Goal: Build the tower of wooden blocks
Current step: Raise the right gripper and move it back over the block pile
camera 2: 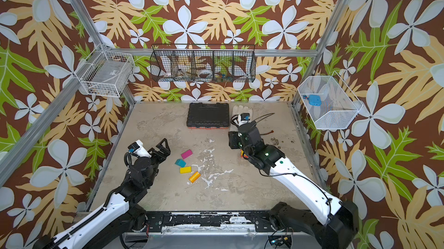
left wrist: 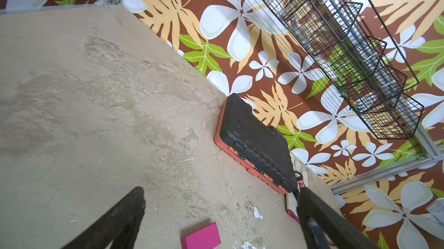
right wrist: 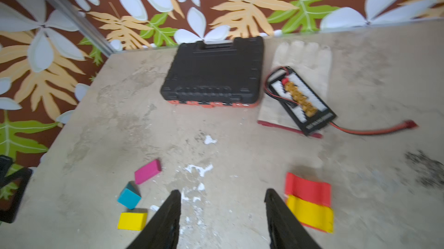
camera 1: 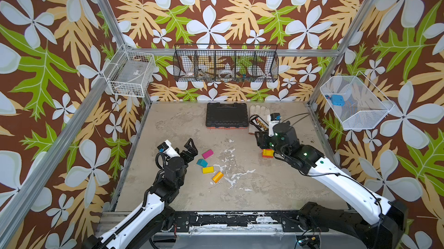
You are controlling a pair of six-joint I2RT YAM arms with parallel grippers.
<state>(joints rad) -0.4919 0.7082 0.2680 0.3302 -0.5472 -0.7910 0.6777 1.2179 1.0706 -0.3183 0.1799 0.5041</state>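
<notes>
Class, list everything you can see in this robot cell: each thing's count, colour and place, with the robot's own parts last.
loose blocks: four, magenta/teal/yellow/orange, table left of centre.
block stack: one, red and yellow showing, table's right side.
tool case: one, black with orange base, table's back edge.
glove: one, off-white, right of tool case.
connector board: one, black, on glove.
wire baskets: three, one black and two white, on walls.
left fingers: two, black, apart and empty.
right fingers: two, black, apart and empty, beside block stack.
</notes>
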